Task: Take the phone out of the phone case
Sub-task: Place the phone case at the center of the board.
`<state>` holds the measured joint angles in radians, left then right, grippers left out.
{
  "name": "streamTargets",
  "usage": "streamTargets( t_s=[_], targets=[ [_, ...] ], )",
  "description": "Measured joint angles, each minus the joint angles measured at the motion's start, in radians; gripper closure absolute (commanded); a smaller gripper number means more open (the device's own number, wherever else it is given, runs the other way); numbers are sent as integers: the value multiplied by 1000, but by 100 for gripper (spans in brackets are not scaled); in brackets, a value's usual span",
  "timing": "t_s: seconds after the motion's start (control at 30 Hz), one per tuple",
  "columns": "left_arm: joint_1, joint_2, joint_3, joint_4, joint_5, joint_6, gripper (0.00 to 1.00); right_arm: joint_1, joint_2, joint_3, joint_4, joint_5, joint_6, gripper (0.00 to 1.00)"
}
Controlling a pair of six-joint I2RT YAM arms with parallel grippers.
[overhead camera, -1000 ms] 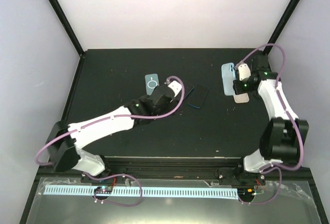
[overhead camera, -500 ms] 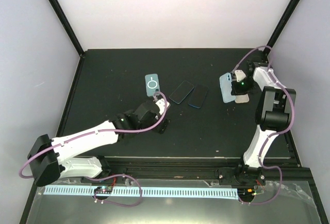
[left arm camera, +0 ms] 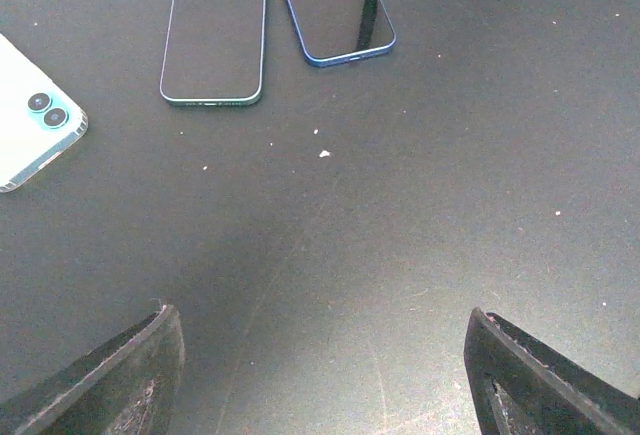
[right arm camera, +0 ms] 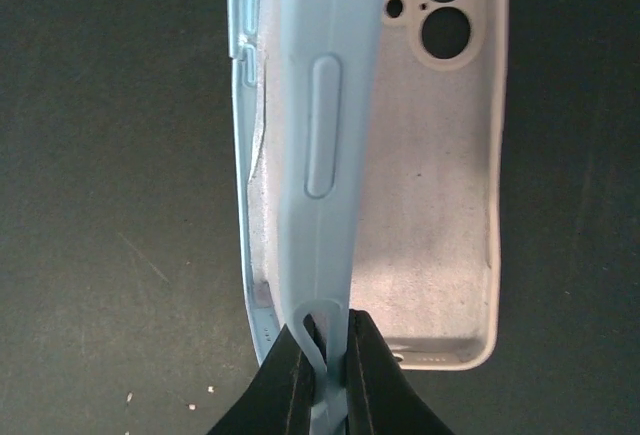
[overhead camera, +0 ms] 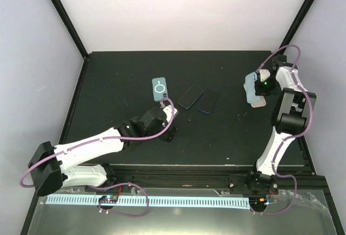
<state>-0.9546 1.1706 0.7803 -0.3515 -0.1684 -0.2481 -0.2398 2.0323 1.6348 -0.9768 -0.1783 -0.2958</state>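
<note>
Two dark phones lie face up side by side, one with a pale rim (overhead camera: 190, 96) (left arm camera: 213, 30) and one with a blue rim (overhead camera: 207, 100) (left arm camera: 335, 5). A teal phone (overhead camera: 159, 88) (left arm camera: 30, 135) lies face down left of them. My left gripper (overhead camera: 172, 124) (left arm camera: 320, 375) is open and empty, low over bare table short of the phones. My right gripper (overhead camera: 258, 86) (right arm camera: 328, 365) is shut on the rim of a light blue case (overhead camera: 251, 90) (right arm camera: 325, 155), held on edge above an empty beige case (overhead camera: 259, 103) (right arm camera: 430, 185) lying open side up.
The black table (overhead camera: 124, 78) is fenced by black frame posts at the back corners. The right arm stands folded close to the table's right edge (overhead camera: 303, 132).
My right gripper has carried the blue case to the right, over the beige case. My left gripper has pulled back from the phones toward the near side and now holds still.
</note>
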Motion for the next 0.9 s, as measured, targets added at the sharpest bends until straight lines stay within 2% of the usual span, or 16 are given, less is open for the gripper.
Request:
streamTargets(
  t_s=[0.1,0.33,0.47,0.57,0.8,0.9],
  targets=[
    [0,0,-1,4,3,0,22,-2,0,0,-18,-35,-26,99],
    [0,1,-1,15,23,-1,21,1,0,12,-162,-251,-157,99],
    [0,1,-3,27,31,-5,19,3,29,24,-201,-292,-172,97],
    [0,2,-7,31,23,-19,14,3,80,22,-203,-295,-171,88],
    [0,11,-54,62,-6,-100,13,0,123,4,-164,-284,-143,73],
    [0,36,-55,64,-23,-124,4,0,121,-4,-152,-271,-139,67]
  ],
)
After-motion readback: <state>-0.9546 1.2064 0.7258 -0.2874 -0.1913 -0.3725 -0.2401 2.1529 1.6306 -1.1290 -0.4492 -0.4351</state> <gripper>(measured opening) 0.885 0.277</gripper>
